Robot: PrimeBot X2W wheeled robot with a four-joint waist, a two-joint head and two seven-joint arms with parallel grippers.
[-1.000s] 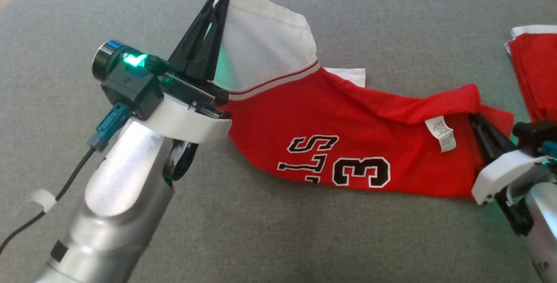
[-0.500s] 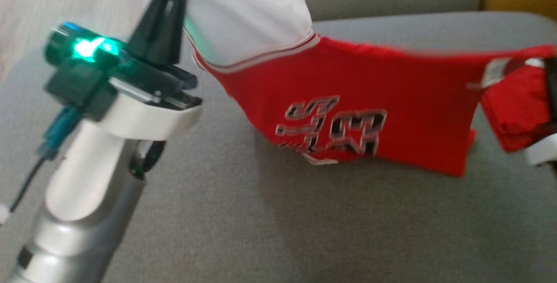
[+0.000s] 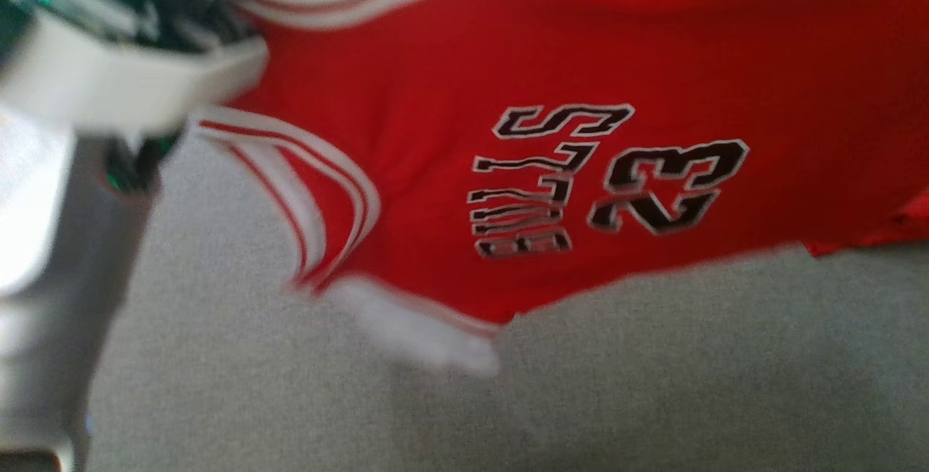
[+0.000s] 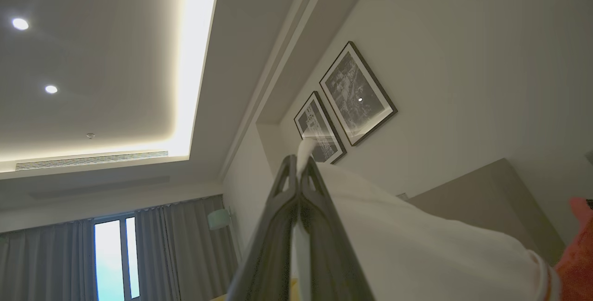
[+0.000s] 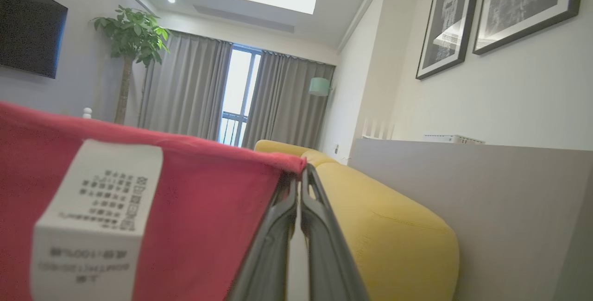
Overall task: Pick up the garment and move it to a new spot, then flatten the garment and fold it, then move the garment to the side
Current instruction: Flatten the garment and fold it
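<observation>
The garment (image 3: pixel 464 72), a red jersey with white trim and black "23" lettering, hangs stretched in the air above the grey surface (image 3: pixel 653 370) in the head view. My left gripper (image 4: pixel 299 164) is shut on the white sleeve (image 4: pixel 417 250), its fingers pointing up toward the ceiling. My right gripper (image 5: pixel 300 173) is shut on a red edge of the garment (image 5: pixel 194 217), beside a white care label (image 5: pixel 97 217). In the head view the left wrist (image 3: pixel 123 72) and forearm show blurred at the upper left. A white-striped armhole (image 3: pixel 305 196) dangles below.
Grey cushioned surface spreads below the hanging jersey. In the right wrist view, a yellow sofa (image 5: pixel 389 227) and a grey panel (image 5: pixel 486 190) lie ahead, with curtains, a window and a potted plant (image 5: pixel 129 37) farther off. Framed pictures (image 4: pixel 352 97) hang on the wall.
Both grippers have lifted the garment off the grey surface, and it now hangs spread between them. The head camera's view has shifted too, and the picture is blurred.
</observation>
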